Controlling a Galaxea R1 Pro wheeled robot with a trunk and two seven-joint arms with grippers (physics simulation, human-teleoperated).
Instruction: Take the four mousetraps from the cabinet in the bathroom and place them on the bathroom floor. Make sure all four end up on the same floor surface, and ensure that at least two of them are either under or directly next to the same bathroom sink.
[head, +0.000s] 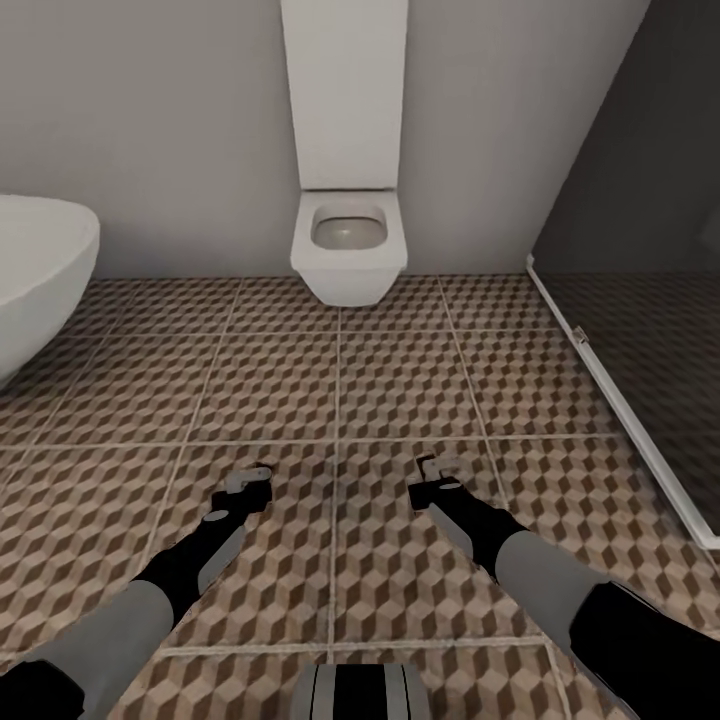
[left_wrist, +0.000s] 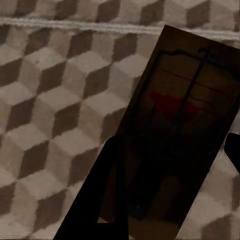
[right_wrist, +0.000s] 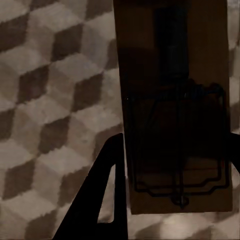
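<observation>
Both hands low over the bathroom floor (head: 300, 390), each holding a mousetrap.
We grip one in our left hand (head: 250, 487) (left_wrist: 170, 145), another in our right hand (head: 432, 480) (right_wrist: 175, 110), facing the toilet (head: 348, 248).

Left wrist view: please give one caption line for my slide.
Left gripper holds a flat brown wooden mousetrap with a red mark above the cube-patterned tile floor.

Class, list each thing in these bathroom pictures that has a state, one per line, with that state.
Left gripper: shut on a mousetrap, held above the floor.
Right gripper: shut on a second mousetrap.
Toilet: bowl holds nothing, no mousetrap under or beside it yet.
Sink: partly in view, inside hidden.
</observation>
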